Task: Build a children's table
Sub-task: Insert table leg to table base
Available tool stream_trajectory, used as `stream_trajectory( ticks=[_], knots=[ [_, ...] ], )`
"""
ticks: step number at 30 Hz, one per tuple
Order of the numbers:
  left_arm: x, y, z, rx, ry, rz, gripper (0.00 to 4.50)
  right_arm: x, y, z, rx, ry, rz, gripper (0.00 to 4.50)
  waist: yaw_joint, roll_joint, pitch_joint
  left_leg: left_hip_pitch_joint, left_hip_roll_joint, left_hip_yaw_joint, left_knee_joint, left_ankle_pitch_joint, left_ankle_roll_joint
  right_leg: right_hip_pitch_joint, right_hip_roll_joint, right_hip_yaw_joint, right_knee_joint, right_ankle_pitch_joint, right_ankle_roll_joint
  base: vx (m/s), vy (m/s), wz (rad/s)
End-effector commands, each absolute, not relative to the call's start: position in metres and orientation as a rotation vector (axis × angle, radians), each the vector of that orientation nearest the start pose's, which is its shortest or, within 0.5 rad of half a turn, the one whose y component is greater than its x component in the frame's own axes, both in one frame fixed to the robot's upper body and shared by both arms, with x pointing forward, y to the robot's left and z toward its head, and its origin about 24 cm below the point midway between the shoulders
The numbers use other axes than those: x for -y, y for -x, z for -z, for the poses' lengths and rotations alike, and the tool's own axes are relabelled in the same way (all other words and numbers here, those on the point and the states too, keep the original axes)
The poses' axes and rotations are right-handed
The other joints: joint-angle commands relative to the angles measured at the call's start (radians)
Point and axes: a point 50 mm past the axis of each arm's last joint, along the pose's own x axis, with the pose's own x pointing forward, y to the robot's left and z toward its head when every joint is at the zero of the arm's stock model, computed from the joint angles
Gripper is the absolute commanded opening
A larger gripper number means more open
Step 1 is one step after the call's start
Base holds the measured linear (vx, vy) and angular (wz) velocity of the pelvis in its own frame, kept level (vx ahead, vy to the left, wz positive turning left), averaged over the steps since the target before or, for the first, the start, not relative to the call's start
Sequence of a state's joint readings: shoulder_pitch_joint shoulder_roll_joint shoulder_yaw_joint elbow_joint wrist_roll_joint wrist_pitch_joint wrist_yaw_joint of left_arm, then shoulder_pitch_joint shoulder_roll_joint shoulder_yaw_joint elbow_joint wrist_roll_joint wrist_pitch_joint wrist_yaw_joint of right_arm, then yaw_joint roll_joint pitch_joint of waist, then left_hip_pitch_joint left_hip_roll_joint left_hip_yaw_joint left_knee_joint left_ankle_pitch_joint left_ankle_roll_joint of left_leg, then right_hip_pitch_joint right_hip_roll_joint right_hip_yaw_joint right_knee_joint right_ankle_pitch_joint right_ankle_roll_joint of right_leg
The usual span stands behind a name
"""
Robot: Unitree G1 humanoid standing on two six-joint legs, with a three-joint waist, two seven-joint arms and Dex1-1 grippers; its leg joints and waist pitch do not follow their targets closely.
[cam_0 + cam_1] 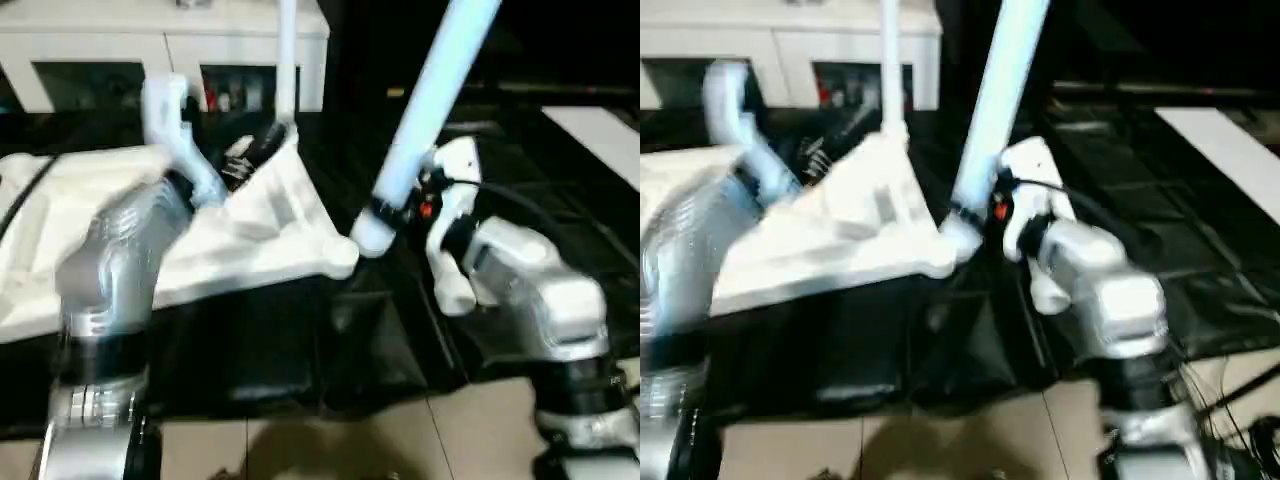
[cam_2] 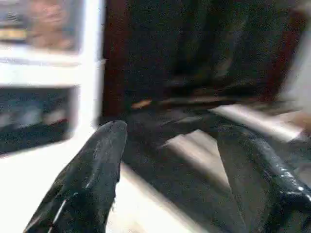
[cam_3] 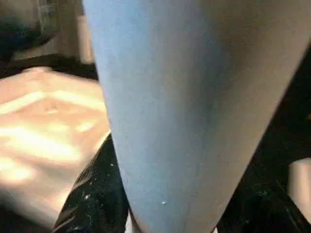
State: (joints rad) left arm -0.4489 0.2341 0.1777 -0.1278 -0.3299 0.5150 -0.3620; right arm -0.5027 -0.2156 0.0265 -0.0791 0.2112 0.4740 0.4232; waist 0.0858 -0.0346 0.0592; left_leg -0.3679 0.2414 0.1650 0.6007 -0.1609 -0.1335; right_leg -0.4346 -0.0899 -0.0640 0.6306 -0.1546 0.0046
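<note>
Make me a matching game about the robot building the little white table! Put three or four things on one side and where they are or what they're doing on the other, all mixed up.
Things:
1. right gripper
2. left gripper
3. table top
4. thin leg at the back

States:
A. open, holding nothing
B. lying upside down on the dark floor mat
C. standing upright in a far corner of the top
D. shut on the leaning leg

Pairs: 1-D, 2-A, 3-B, 4-C
</note>
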Motion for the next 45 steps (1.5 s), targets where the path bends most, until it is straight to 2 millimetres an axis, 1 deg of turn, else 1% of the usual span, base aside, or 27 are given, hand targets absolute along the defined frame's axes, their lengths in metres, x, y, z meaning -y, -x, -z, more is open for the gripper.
stream_trajectory(
  ticks=[1,7,16,17,18,19,20,21,22,24,25,27,28,30,31,33,35,36,37,38,39,40,41,42,43,44,45],
  knots=[
    [-0.17,-0.298,-0.144,0.096,0.085,0.27,3.38,0.126,-0.314,-0.143,0.044,-0.007,-0.496,1.86,-0.005,0.018,-0.08,0.003,-0.024,0.017,-0.066,-0.239,-0.025,0.067,-0.01,0.026,-0.076,-0.231,-0.119,0.0,0.0,0.0],
    [-0.167,-0.286,-0.103,0.033,0.036,0.159,3.38,0.129,-0.305,-0.114,-0.009,-0.049,-0.442,1.86,-0.007,0.009,-0.075,0.006,-0.03,0.015,-0.073,-0.357,-0.006,0.054,-0.003,0.021,-0.103,-0.365,-0.052,0.0,0.0,0.0],
    [-0.166,-0.287,-0.096,0.027,0.017,0.071,3.38,0.129,-0.303,-0.098,-0.051,-0.028,-0.408,1.86,-0.04,0.008,-0.072,0.004,-0.031,0.004,-0.072,-0.395,-0.013,0.046,0.009,0.002,-0.12,-0.463,0.005,0.0,0.0,0.0],
    [-0.167,-0.288,-0.098,0.038,0.012,0.057,3.38,0.126,-0.303,-0.096,-0.056,-0.005,-0.426,1.86,-0.033,0.0,-0.068,-0.052,-0.039,-0.039,-0.1,-0.399,0.007,0.094,-0.012,-0.039,-0.087,-0.412,-0.02,0.0,0.0,0.0],
    [-0.168,-0.289,-0.098,0.035,0.012,0.046,3.38,0.123,-0.303,-0.094,-0.06,0.01,-0.436,1.86,-0.048,0.037,-0.069,-0.044,-0.005,-0.086,-0.128,-0.505,0.014,0.098,0.0,-0.061,-0.085,-0.345,-0.045,-0.005,-0.063,0.35],
    [-0.168,-0.289,-0.099,0.044,-0.002,0.04,3.38,0.121,-0.303,-0.092,-0.065,0.014,-0.437,1.86,-0.074,0.057,-0.066,-0.024,0.04,-0.156,-0.15,-0.578,0.042,0.09,0.006,-0.069,-0.044,-0.218,-0.146,-0.005,-0.063,0.35],
    [-0.168,-0.288,-0.102,0.075,-0.011,0.034,3.38,0.118,-0.303,-0.091,-0.061,-0.033,-0.434,1.86,-0.095,0.064,-0.071,0.044,0.114,-0.143,-0.156,-0.554,0.049,0.049,0.014,-0.052,-0.042,-0.17,-0.189,0.068,-0.122,0.54],
    [-0.168,-0.288,-0.102,0.076,-0.012,0.033,3.38,0.118,-0.303,-0.091,-0.061,-0.036,-0.433,1.86,-0.108,0.047,-0.063,0.042,0.145,-0.154,-0.17,-0.506,0.082,0.048,0.007,-0.053,-0.008,-0.126,-0.236,0.074,-0.164,0.27],
    [-0.169,-0.289,-0.102,0.068,-0.004,0.02,3.38,0.118,-0.304,-0.089,-0.075,-0.03,-0.414,1.86,-0.089,0.052,-0.054,0.025,0.145,-0.109,-0.178,-0.496,0.131,0.044,0.003,-0.048,0.036,-0.093,-0.283,0.074,-0.164,0.27],
    [-0.169,-0.289,-0.104,0.081,0.021,0.028,3.38,0.117,-0.305,-0.088,-0.085,-0.01,-0.408,1.86,-0.07,0.012,-0.052,0.023,0.046,-0.013,-0.099,-0.518,0.134,0.038,-0.007,-0.011,-0.03,-0.202,-0.321,0.036,-0.207,0.11],
    [-0.169,-0.29,-0.104,0.069,0.037,0.037,3.38,0.117,-0.305,-0.088,-0.084,-0.001,-0.407,1.86,-0.031,-0.04,-0.065,0.011,-0.106,0.047,0.124,-0.372,0.127,0.029,-0.027,-0.005,-0.138,-0.587,-0.198,0.028,-0.196,0.1],
    [-0.169,-0.291,-0.105,0.059,0.034,0.035,3.38,0.116,-0.306,-0.088,-0.091,-0.017,-0.412,1.86,0.009,-0.027,-0.073,-0.035,-0.077,0.01,0.103,-0.21,0.122,0.076,-0.096,0.073,-0.135,-0.776,-0.026,0.002,-0.145,0.01],
    [-0.169,-0.292,-0.104,0.053,0.028,0.042,3.38,0.115,-0.306,-0.088,-0.099,-0.022,-0.412,1.86,0.012,-0.023,-0.069,-0.035,-0.055,-0.013,0.021,-0.165,0.099,0.082,-0.08,0.067,-0.115,-0.662,0.133,-0.005,-0.139,0.02],
    [-0.17,-0.293,-0.104,0.054,0.017,0.036,3.38,0.114,-0.307,-0.089,-0.09,-0.035,-0.416,1.86,0.006,0.005,-0.082,-0.032,-0.043,-0.041,-0.016,-0.103,0.111,0.093,-0.04,0.017,-0.095,-0.35,0.128,-0.037,-0.129,-0.01],
    [-0.171,-0.294,-0.104,0.056,0.014,0.033,3.38,0.114,-0.307,-0.09,-0.081,-0.037,-0.417,1.86,0.011,0.008,-0.083,-0.018,-0.039,-0.038,-0.017,-0.113,0.12,0.085,-0.034,0.009,-0.107,-0.319,0.125,-0.039,-0.123,-0.05],
    [-0.171,-0.294,-0.104,0.058,0.004,0.028,3.38,0.113,-0.308,-0.091,-0.071,-0.039,-0.423,1.86,0.006,0.009,-0.072,-0.007,-0.053,-0.024,-0.018,-0.164,0.115,0.082,-0.02,-0.009,-0.145,-0.435,0.134,-0.025,-0.077,0.02],
    [-0.172,-0.295,-0.104,0.057,-0.003,0.028,3.38,0.111,-0.308,-0.093,-0.059,-0.012,-0.44,1.86,0.002,0.022,-0.061,0.035,-0.04,-0.022,-0.025,-0.288,0.103,0.074,-0.017,-0.041,-0.179,-0.599,0.144,-0.012,-0.03,0.02],
    [-0.172,-0.295,-0.104,0.055,-0.006,0.028,3.38,0.11,-0.308,-0.094,-0.053,0.01,-0.452,1.86,-0.016,0.033,-0.048,0.071,-0.007,-0.034,-0.043,-0.427,0.098,0.079,-0.016,-0.081,-0.2,-0.66,0.121,0.0,0.0,0.0],
    [-0.171,-0.295,-0.105,0.055,-0.011,0.033,3.38,0.108,-0.307,-0.094,-0.055,0.016,-0.472,1.86,-0.016,0.061,-0.037,0.065,0.1,-0.084,-0.122,-0.657,0.103,0.134,-0.018,-0.089,-0.101,-0.548,0.063,0.0,0.0,0.0],
    [-0.171,-0.295,-0.105,0.055,-0.011,0.033,3.38,0.107,-0.307,-0.094,-0.055,0.017,-0.475,1.86,0.009,0.07,-0.039,-0.043,0.032,-0.103,-0.174,-0.853,0.081,0.183,-0.002,-0.062,0.061,-0.29,-0.047,-0.069,0.022,-0.05],
    [-0.171,-0.295,-0.105,0.055,-0.011,0.033,3.38,0.107,-0.307,-0.094,-0.055,0.017,-0.475,1.86,0.009,0.07,-0.039,-0.043,0.032,-0.103,-0.174,-0.853,0.081,0.183,-0.002,-0.062,0.061,-0.29,-0.047,-0.033,-0.009,0.29],
    [-0.171,-0.295,-0.105,0.055,-0.014,0.037,3.38,0.104,-0.307,-0.094,-0.047,0.019,-0.492,1.86,-0.001,-0.019,-0.046,-0.002,-0.073,-0.088,-0.021,-0.534,0.133,0.17,-0.126,0.022,-0.087,-0.836,0.002,-0.033,-0.009,0.29],
    [-0.171,-0.295,-0.105,0.055,-0.014,0.037,3.38,0.104,-0.307,-0.094,-0.047,0.019,-0.492,1.86,0.011,0.004,-0.024,0.038,-0.08,-0.065,0.1,-0.349,0.122,0.116,-0.207,0.011,-0.198,-1.084,-0.005,0.077,-0.029,0.59],
    [-0.171,-0.295,-0.105,0.055,-0.017,0.039,3.38,0.101,-0.306,-0.095,-0.039,0.013,-0.51,1.86,0.009,-0.01,-0.025,-0.021,-0.056,-0.064,0.136,-0.185,0.141,0.163,-0.238,0.022,-0.191,-1.085,-0.022,0.086,-0.001,0.48],
    [-0.171,-0.295,-0.106,0.057,-0.018,0.041,3.38,0.1,-0.306,-0.096,-0.035,-0.007,-0.52,1.86,0.016,0.002,-0.037,-0.052,-0.044,-0.07,0.12,-0.166,0.137,0.2,-0.234,0.007,-0.166,-0.994,-0.029,0.086,-0.001,0.48],
    [-0.171,-0.295,-0.106,0.058,-0.021,0.041,3.38,0.099,-0.306,-0.095,-0.035,-0.011,-0.523,1.86,0.018,0.016,-0.036,0.024,-0.035,-0.046,0.045,-0.228,0.112,0.161,-0.14,0.022,-0.155,-0.854,-0.09,0.055,0.009,0.37],
    [-0.172,-0.295,-0.107,0.058,-0.027,0.04,3.38,0.098,-0.306,-0.095,-0.038,-0.022,-0.53,1.86,0.027,0.028,-0.048,0.029,-0.025,-0.041,-0.032,-0.207,0.123,0.177,-0.065,-0.006,-0.12,-0.602,-0.135,0.06,0.007,0.32]
  ],
)
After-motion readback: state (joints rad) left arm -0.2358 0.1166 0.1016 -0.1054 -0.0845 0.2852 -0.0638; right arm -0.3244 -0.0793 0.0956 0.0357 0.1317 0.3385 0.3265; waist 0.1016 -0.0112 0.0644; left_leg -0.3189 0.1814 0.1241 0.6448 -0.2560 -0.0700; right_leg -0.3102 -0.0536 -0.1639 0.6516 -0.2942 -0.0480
